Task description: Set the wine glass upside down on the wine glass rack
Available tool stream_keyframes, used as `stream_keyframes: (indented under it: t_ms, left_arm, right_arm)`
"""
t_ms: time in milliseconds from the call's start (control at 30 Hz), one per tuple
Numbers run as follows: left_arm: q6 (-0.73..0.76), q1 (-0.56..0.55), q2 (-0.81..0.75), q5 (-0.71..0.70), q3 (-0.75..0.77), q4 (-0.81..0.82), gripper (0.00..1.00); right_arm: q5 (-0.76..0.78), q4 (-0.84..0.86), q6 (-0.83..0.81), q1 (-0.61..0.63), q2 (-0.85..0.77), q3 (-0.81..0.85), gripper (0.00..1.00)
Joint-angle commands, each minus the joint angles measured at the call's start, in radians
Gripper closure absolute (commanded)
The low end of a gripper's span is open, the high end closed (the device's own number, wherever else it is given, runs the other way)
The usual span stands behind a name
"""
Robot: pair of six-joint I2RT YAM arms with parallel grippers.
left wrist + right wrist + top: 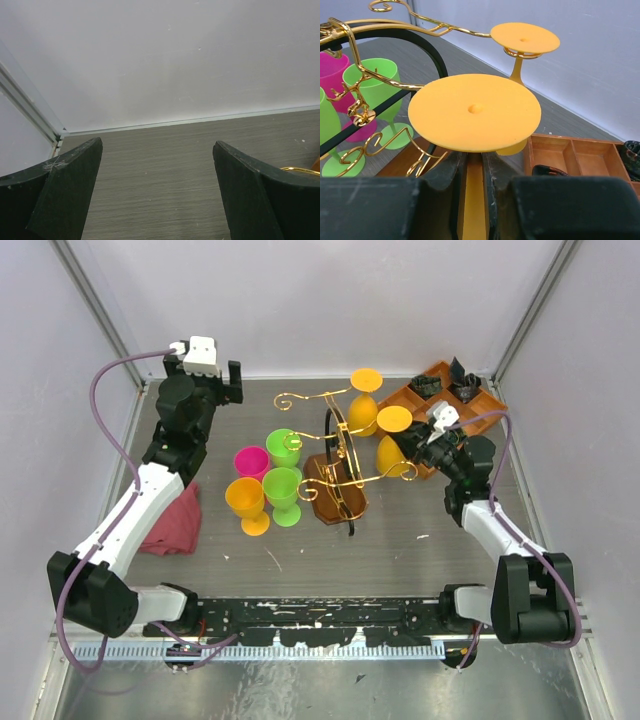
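Note:
My right gripper (408, 448) is shut on the stem of an orange wine glass (393, 438), held upside down with its foot on top, beside the right arm of the gold wire wine glass rack (340, 445). In the right wrist view the fingers (445, 180) clamp the stem under the round foot (475, 112). A second orange glass (365, 400) hangs upside down on the rack's far arm, and it shows in the right wrist view (524, 39). The rack's dark-brown base (322, 505) lies at the table's middle. My left gripper (236, 382) is open and empty at the back left (157, 145).
Two green glasses (283, 445) (283, 492), a pink one (251, 462) and an orange one (246, 502) stand upright left of the rack. A red cloth (175, 522) lies at the left. An orange-brown compartment tray (470, 412) sits at the back right.

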Motion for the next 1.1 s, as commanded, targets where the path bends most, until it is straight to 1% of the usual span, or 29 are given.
stream_keyframes:
  t_ms: [0, 167, 433, 500, 633, 700, 900, 1067]
  left_arm:
    - [0.011, 0.008, 0.002, -0.009, -0.007, 0.032, 0.02]
    - [0.011, 0.008, 0.002, -0.009, -0.007, 0.032, 0.02]
    - [0.015, 0.011, -0.009, -0.010, -0.018, 0.030, 0.02]
    - [0.014, 0.011, -0.011, -0.009, -0.020, 0.030, 0.02]
    - [0.014, 0.011, -0.010, -0.011, -0.020, 0.030, 0.02]
    - [0.014, 0.011, -0.010, -0.011, -0.021, 0.030, 0.02]
    - [0.014, 0.014, -0.010, -0.014, -0.022, 0.031, 0.02]
    - [0.015, 0.018, -0.009, -0.014, -0.020, 0.028, 0.02]
  right_arm:
    - [-0.021, 0.005, -0.023, -0.004, -0.041, 0.011, 0.99]
    - [-0.082, 0.011, -0.007, -0.002, -0.033, 0.014, 0.99]
    - [-0.104, -0.037, -0.015, 0.008, -0.016, 0.030, 0.98]
    - [-0.091, -0.063, -0.019, 0.008, -0.016, 0.038, 0.93]
    - [-0.049, -0.076, -0.024, 0.008, -0.025, 0.035, 0.76]
    - [-0.035, -0.079, -0.029, 0.008, -0.030, 0.031, 0.71]
    - [-0.012, -0.104, -0.051, 0.003, -0.043, 0.022, 0.61]
    - [-0.015, -0.147, -0.069, -0.020, -0.062, 0.030, 0.58]
